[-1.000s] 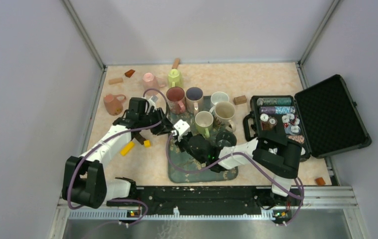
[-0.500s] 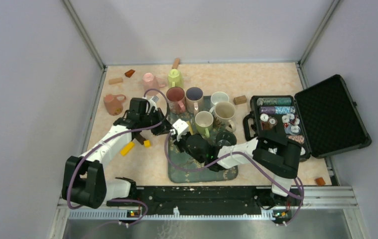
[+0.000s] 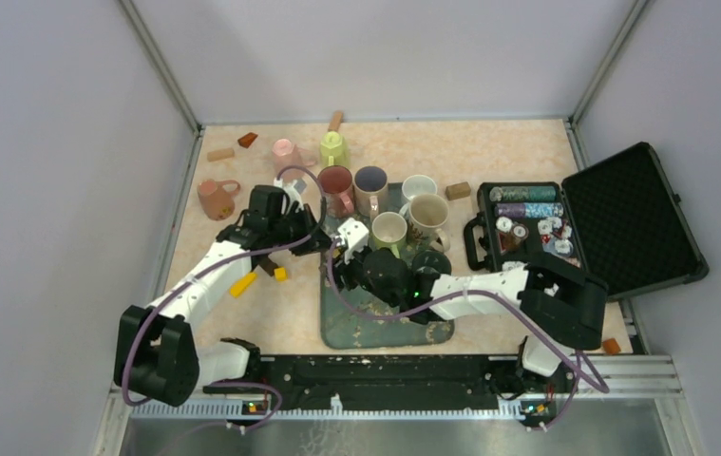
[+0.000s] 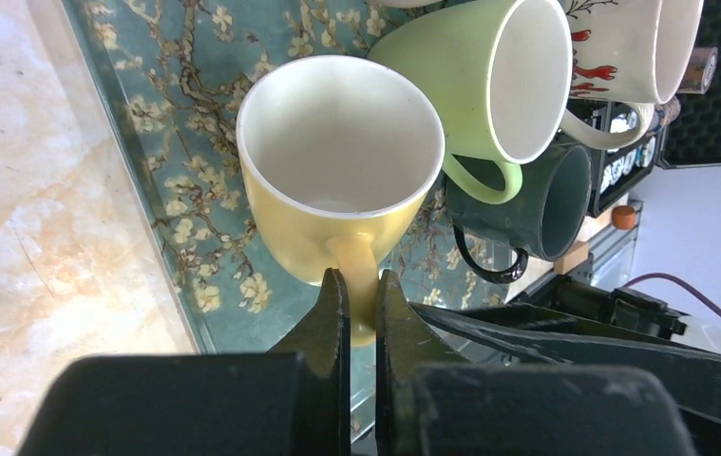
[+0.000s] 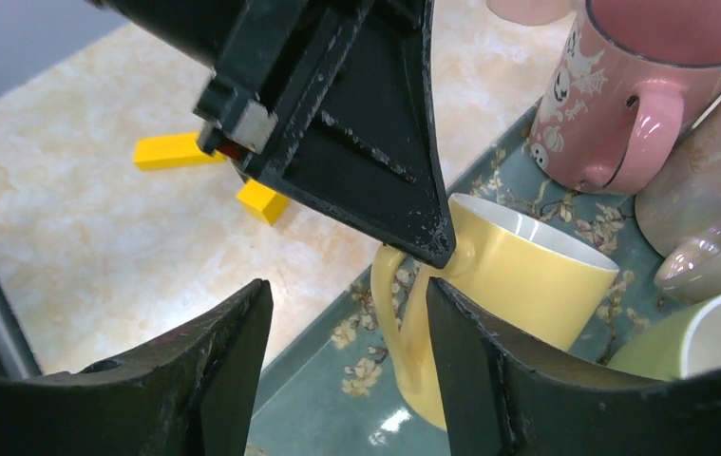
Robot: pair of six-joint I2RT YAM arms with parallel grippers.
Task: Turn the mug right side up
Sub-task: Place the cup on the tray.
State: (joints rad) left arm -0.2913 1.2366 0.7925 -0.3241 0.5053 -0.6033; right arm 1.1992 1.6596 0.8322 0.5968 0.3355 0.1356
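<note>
L gripper (image 4: 361,285) clamps yellow mug (image 4: 337,171) by handle (image 4: 354,255) at 6 o'clock — likely to seat it rim-up on tray (image 4: 138,123); R gripper (image 5: 347,318) wide, empty.

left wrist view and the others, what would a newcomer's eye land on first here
The yellow mug, pinched by its handle in the left gripper over the flowered tray. The right gripper hangs open right beside it. Far right in the top view, an open black case of poker chips stands out.
</note>
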